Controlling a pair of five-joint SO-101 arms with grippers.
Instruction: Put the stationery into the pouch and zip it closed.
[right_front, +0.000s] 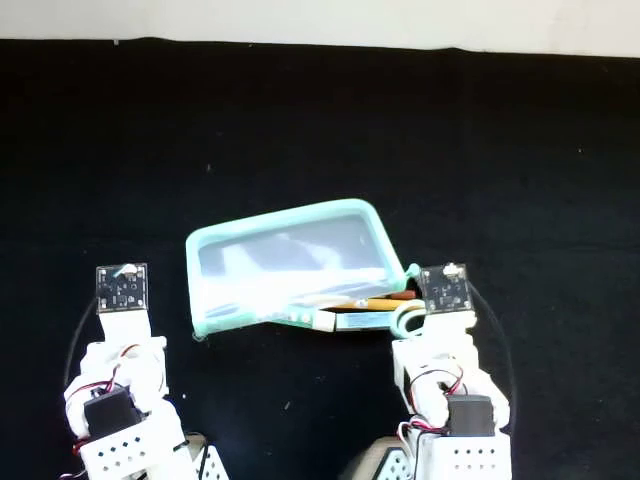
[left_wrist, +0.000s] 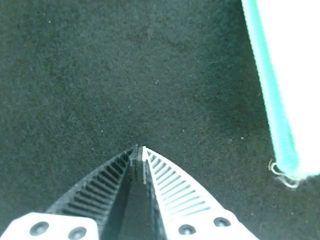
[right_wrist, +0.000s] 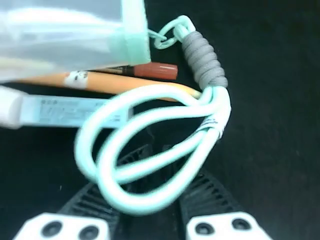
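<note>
Left end effector (left_wrist: 139, 149), closed, over black cloth (left_wrist: 100, 75).

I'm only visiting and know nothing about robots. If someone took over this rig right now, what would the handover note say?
Left gripper: shut, empty, over the black table beside the mint-green translucent pouch.
Right gripper: at the pouch's pale green cord loop.
Things: orange pencil, brown-capped pen and white tube stick out of the pouch's edge near the right arm.
Done: stationery appears partly in.
Left: push it fully inside, then zip the pouch closed.
</note>
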